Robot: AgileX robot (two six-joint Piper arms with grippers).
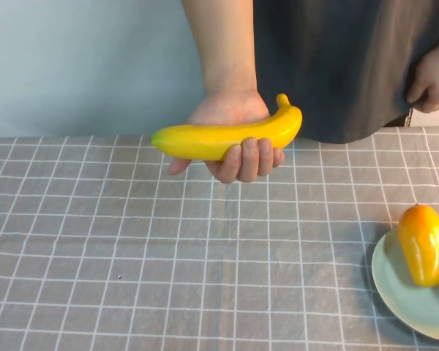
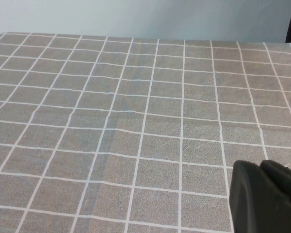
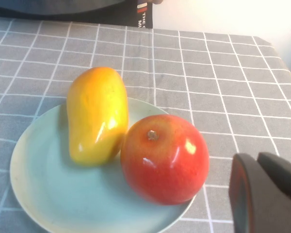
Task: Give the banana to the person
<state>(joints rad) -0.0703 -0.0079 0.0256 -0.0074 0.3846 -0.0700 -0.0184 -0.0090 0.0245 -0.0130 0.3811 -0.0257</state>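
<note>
The banana (image 1: 227, 137) is held level in the person's (image 1: 336, 66) hand (image 1: 230, 139) above the far side of the counter (image 1: 168, 256), fingers curled under it; the other hand (image 1: 432, 80) is kept at the waist. A mango (image 3: 97, 116) and an apple (image 3: 164, 158) are seen touching on a pale plate (image 3: 48, 194) at the counter's right edge. The left gripper (image 2: 264, 196) is seen low over bare cloth, the right gripper (image 3: 264, 194) just beside the plate; both sets of jaws are shut and empty, only a dark corner of each being shown.

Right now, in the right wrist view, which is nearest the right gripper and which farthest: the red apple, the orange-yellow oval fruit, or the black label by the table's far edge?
1. Shiny red apple, on the plate beside the right gripper.
2. Orange-yellow oval fruit, touching the apple's other side.
3. Black label, at the far edge.
</note>
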